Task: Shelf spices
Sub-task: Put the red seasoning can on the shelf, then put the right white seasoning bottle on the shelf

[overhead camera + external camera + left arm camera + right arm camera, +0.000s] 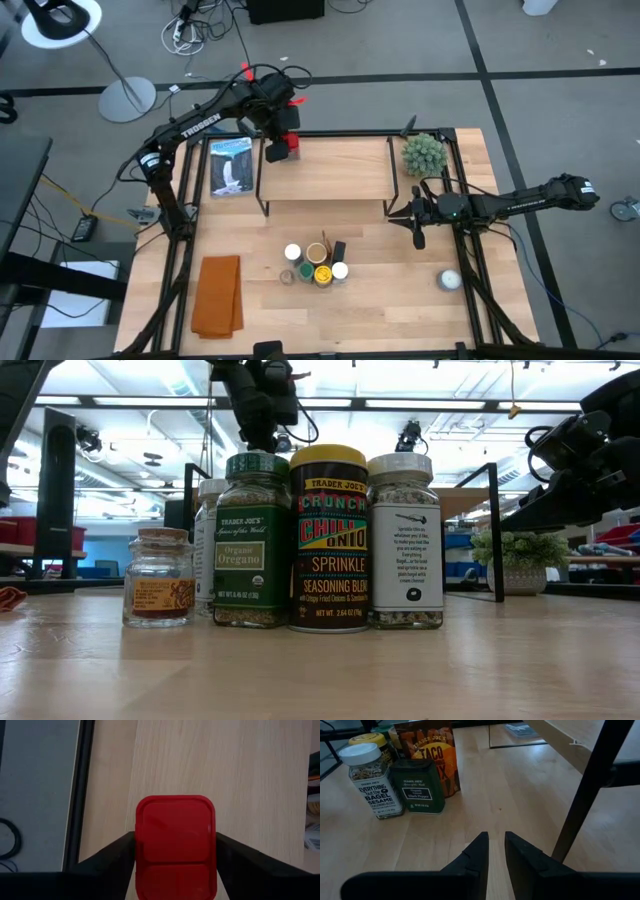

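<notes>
The shelf (330,172) is a low light-wood board on black legs at the middle of the table's far side. At its far left corner, my left gripper (285,146) is opening around a red square tin (176,827), seen from above over the board (240,765). The other spices (316,265) stand bunched on the tabletop nearer the front: an oregano jar (252,540), a yellow-lidded jar (330,540), a white-lidded jar (405,540) and a small jar (160,580). My right gripper (416,222) rests slightly open by the shelf's right legs, holding nothing. My left gripper has the red tin between its two fingers (120,852), one at each of two opposite sides (139,845) just below the lid. The fingers slant down from above. The tin stays upright, lid up; its base is hidden, so I cannot tell whether it stands on the board.
A green spiky plant ball (422,153) sits at the shelf's right end. A blue-and-white packet (230,165) lies left of the shelf, an orange cloth (218,295) at the front left, and a white round object (450,280) at the front right. A black shelf leg (590,785) stands beside my right gripper.
</notes>
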